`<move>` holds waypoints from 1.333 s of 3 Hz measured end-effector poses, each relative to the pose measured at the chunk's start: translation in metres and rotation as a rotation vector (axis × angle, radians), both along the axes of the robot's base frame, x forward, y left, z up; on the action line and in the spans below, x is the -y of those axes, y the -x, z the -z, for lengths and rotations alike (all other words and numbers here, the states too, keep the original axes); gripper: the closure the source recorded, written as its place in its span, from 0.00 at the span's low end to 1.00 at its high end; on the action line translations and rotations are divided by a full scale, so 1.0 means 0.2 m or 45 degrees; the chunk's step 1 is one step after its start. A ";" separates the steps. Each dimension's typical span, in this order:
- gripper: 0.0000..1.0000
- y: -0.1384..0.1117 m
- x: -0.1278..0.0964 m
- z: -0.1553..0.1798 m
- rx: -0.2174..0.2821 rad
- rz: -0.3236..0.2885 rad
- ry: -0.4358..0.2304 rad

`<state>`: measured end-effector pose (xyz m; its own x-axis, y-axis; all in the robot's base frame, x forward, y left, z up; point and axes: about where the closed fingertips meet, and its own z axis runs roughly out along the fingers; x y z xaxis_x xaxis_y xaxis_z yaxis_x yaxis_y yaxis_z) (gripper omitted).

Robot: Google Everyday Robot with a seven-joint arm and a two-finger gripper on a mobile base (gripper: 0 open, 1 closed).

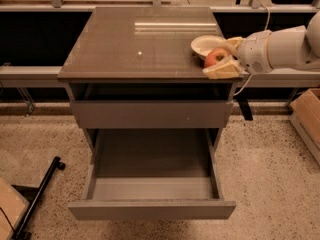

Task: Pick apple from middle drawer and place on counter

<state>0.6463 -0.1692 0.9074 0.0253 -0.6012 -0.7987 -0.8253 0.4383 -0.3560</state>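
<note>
Here's the arm [285, 46] coming in from the right edge, and it's all glossy white shell: fat, rounded, tube-like sections, smooth, with no markings I can make out. A darker seam rings the wrist where a shorter white drum joins the longer section behind it. Out front is the gripper [218, 59], over the front right corner of the counter [125, 49]. Its fingers [222, 72] are a warm cream-yellow, flatter and more wedge-shaped than the round white body. A thin pale cable [243, 85] curves down below the wrist.
</note>
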 end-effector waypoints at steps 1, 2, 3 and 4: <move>1.00 -0.19 -0.16 -0.02 0.056 -0.002 -0.043; 1.00 -0.34 -0.28 0.01 0.050 -0.012 -0.079; 1.00 -0.50 -0.42 0.07 0.007 -0.063 -0.143; 0.82 -0.63 -0.56 0.11 -0.029 -0.130 -0.183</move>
<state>0.7722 -0.0579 0.8861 0.0615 -0.4756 -0.8775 -0.8751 0.3971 -0.2765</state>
